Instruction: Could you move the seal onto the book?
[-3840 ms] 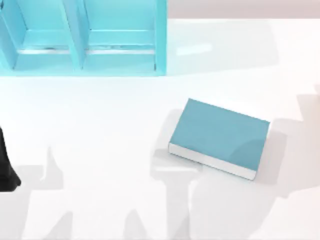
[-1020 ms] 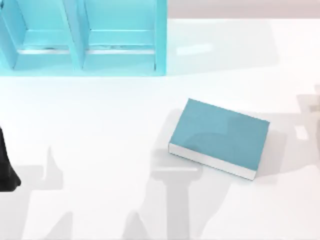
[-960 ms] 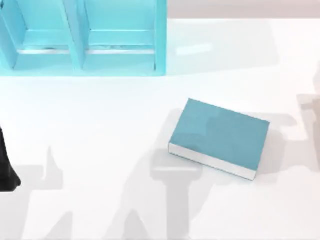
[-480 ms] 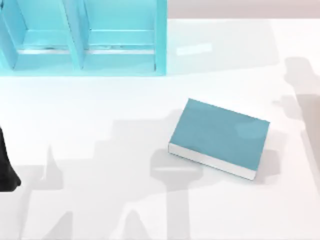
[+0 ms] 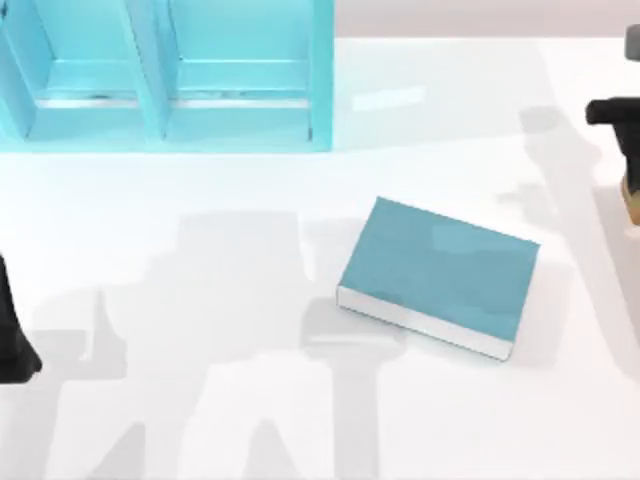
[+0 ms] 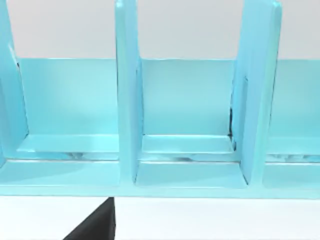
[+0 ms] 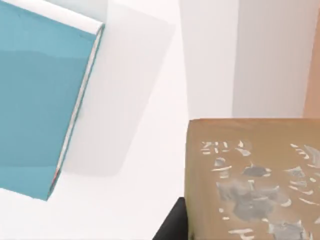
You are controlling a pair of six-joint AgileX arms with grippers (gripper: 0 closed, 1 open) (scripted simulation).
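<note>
Hanging at the table's right edge, right tool (image 5: 628,150) carries seal (image 7: 252,180) beside book (image 5: 438,275).

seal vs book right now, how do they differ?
Colour: the seal is tan-brown with pale marks on one face; the book has a plain teal cover and white page edges.
Place: the book lies flat on the table right of centre; the seal sits at the top view's right edge, apart from it.
Shape: the seal is boxy, the book a flat slab.
</note>
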